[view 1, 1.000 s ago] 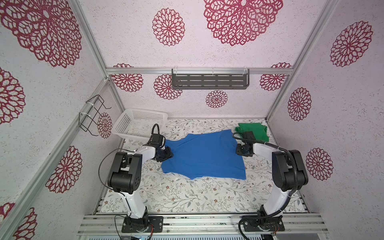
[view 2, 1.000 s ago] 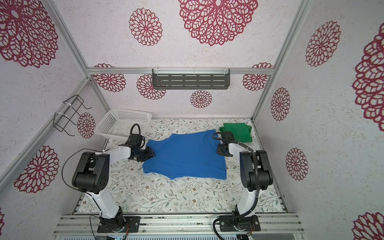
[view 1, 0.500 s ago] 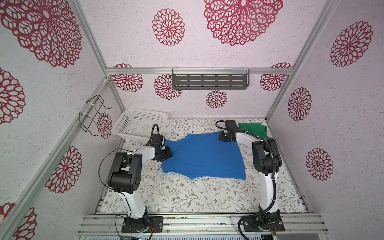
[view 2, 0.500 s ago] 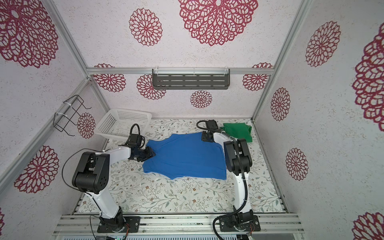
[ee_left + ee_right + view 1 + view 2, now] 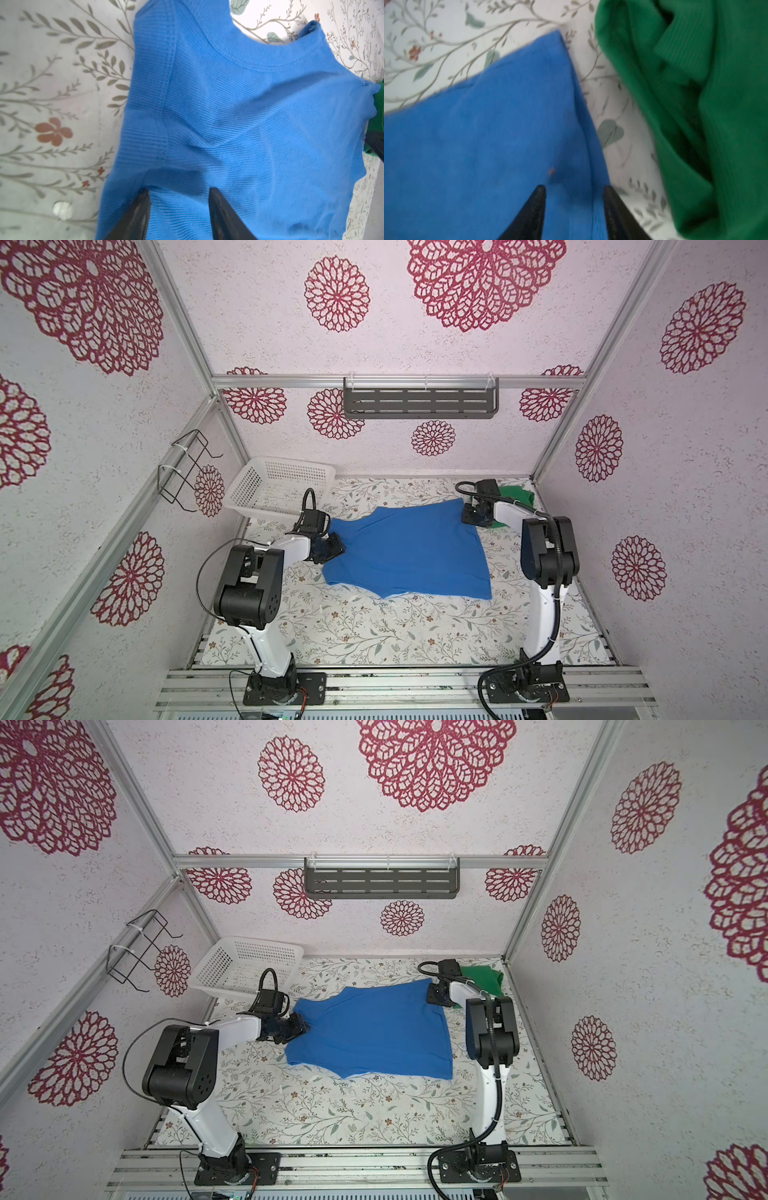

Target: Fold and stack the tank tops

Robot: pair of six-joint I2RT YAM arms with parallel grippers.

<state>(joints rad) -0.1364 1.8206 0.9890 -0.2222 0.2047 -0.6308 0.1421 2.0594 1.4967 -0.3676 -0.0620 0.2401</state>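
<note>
Blue tank top [image 5: 407, 556] spread flat, unfolded; green tank top [image 5: 517, 494] bundled nearby, fold uncertain; left gripper [image 5: 179, 190] and right gripper [image 5: 574, 187] splayed on blue cloth, seemingly pinching nothing; folding, stacking left.

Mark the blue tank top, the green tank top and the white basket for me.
blue tank top [image 5: 407, 551]: in a top view, middle of its spread body.
green tank top [image 5: 716, 104]: right wrist view, on the bunched cloth.
white basket [image 5: 291, 461]: in a top view, on its far rim.
</note>
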